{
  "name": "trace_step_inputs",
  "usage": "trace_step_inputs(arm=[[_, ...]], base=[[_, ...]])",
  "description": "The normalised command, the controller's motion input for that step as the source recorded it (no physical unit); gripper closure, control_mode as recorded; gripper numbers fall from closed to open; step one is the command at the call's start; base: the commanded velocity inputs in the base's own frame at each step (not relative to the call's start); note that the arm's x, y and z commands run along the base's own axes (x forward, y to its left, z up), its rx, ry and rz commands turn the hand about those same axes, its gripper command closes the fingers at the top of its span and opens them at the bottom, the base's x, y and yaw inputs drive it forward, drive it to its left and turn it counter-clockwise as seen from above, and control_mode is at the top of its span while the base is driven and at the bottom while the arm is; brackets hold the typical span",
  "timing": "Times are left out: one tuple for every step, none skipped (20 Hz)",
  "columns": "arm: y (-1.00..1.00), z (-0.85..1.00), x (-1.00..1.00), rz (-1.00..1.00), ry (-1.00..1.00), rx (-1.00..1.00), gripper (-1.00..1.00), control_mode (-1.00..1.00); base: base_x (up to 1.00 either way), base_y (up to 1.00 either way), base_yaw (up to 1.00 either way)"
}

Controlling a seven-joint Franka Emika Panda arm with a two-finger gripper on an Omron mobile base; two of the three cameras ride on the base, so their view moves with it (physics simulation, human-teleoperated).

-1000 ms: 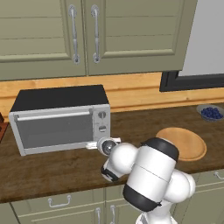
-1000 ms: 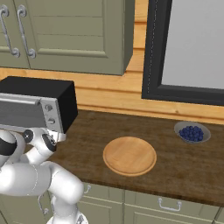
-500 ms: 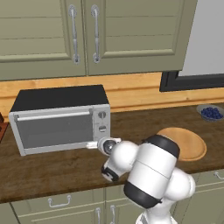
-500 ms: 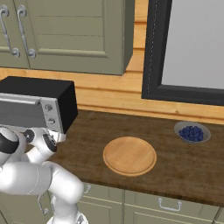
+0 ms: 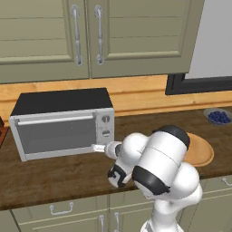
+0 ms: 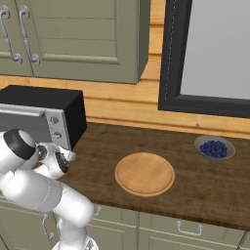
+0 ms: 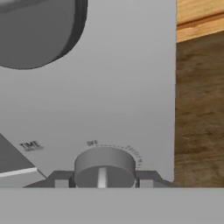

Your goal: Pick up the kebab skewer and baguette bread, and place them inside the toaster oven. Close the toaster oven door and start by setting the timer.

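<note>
Kitchen surface [image 5: 54, 176], dark wood under green cabinets; toaster oven [image 5: 63, 121] sits toward its left end, back near the wall. Toaster oven door [image 5: 56, 136] is shut, its bar handle running level along the top edge. Skewer and baguette aren't on the surface; they may be inside, but the glass doesn't show that.

Hand [image 7: 103, 178] is right at the oven's right-hand control panel, at the lowest knob. In the hand view the timer knob [image 7: 104, 165] sits dead ahead between the two fingertips [image 7: 60, 179], one tip on each side of it. Label "TIME" is printed just left of the knob, "OFF" above it with tick marks arcing to the right. Knob's pointer rib points straight toward the hand-view bottom.

Fingers are part open, bracketing the knob. Whether they actually press on it or just flank it, I can't tell.

Key relation: knob axis points straight out of the panel, toward the front edge of the surface, and the hand approaches from above, at a steep slant to that axis. Looks well centred. My read is the next move is a turn of the knob about that axis, so the grip needs to be firm first or the fingers will slip round the knob.

Wooden board [image 6: 144, 174] and blueberry bowl [image 6: 214, 147] sit well off toward the right end, out of the way.
</note>
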Motion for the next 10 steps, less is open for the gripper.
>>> trace_step_inputs(arm=[[-0.17,0.0,0.0,0.0,0.0,0.18,1.0,-1.0],[-0.24,0.0,0.0,0.0,0.0,0.2,1.0,-1.0],[-0.21,0.0,0.0,0.0,0.0,0.19,1.0,-1.0],[-0.17,0.0,0.0,0.0,0.0,0.19,1.0,-1.0],[-0.18,0.0,0.0,0.0,0.0,0.2,1.0,-1.0],[-0.21,0.0,0.0,0.0,0.0,0.21,1.0,-1.0],[-0.26,0.0,0.0,0.0,0.0,0.23,1.0,-1.0],[-0.19,0.0,0.0,0.0,0.0,0.2,1.0,-1.0],[-0.19,0.0,0.0,0.0,0.0,0.2,1.0,-1.0],[-0.16,0.0,0.0,0.0,0.0,0.19,1.0,-1.0]], base=[[0.0,0.0,0.0],[0.0,0.0,0.0],[0.0,0.0,0.0],[0.0,0.0,0.0],[0.0,0.0,0.0],[0.0,0.0,0.0],[0.0,0.0,0.0],[0.0,0.0,0.0],[0.0,0.0,0.0],[0.0,0.0,0.0]])
